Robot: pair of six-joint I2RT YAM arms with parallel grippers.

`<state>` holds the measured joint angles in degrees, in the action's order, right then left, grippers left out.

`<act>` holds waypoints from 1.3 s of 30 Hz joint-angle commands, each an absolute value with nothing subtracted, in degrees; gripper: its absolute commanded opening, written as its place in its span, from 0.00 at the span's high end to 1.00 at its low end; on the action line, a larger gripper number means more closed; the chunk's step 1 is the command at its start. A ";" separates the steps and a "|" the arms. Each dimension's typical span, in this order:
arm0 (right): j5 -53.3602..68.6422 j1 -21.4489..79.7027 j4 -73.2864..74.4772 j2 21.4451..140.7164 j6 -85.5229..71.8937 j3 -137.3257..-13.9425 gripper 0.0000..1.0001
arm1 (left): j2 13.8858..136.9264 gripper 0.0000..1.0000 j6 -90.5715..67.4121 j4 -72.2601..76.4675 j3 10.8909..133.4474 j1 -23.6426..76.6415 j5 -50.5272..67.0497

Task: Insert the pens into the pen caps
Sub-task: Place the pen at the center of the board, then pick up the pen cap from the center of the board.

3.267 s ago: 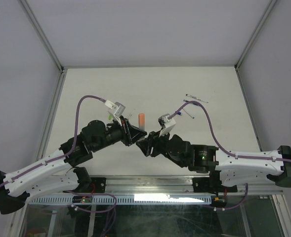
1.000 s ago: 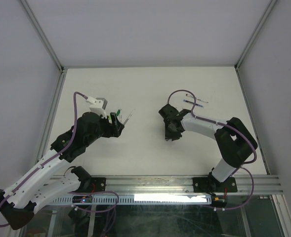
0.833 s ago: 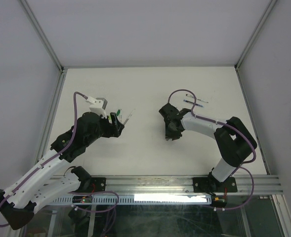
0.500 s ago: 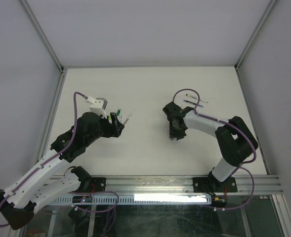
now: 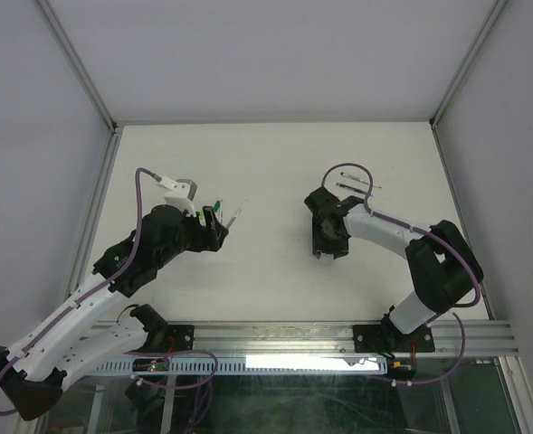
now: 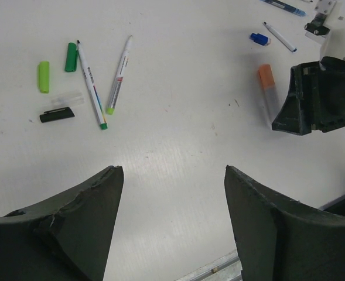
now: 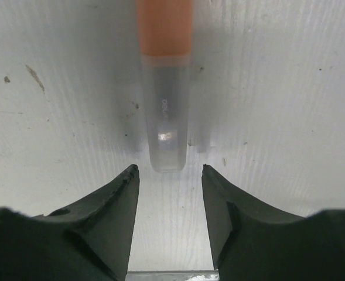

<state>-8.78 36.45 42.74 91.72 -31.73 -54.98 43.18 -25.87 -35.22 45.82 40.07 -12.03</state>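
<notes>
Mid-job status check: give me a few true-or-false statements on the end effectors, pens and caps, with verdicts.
1. The right end effector is clamped on the orange marker. False: its jaws stand open, and the marker lies on the table at their tips.
2. The left end effector is open and empty. True.
3. The black cap is fitted on a pen. False: it lies loose beside a clear cap.
4. The lime green cap and dark green cap lie loose near two white pens. True.

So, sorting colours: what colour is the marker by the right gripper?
Orange marker, clear end; right wrist view.
</notes>
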 commanded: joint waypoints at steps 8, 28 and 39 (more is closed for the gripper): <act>-10.02 36.14 44.04 71.93 -30.93 -54.74 0.49 | 46.05 0.29 -24.06 -32.78 46.29 39.98 -12.12; 5.87 36.15 38.01 46.76 -32.76 -40.76 0.55 | 63.81 0.38 -22.55 -28.45 51.61 35.75 -12.82; 9.34 36.14 34.64 47.62 -33.30 -37.37 0.59 | 84.12 0.49 -14.84 -25.73 62.21 20.94 -5.26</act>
<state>6.37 36.34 38.85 47.51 -32.80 -38.30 78.04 -20.01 -30.00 56.14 23.88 -9.47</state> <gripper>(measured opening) 0.418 0.521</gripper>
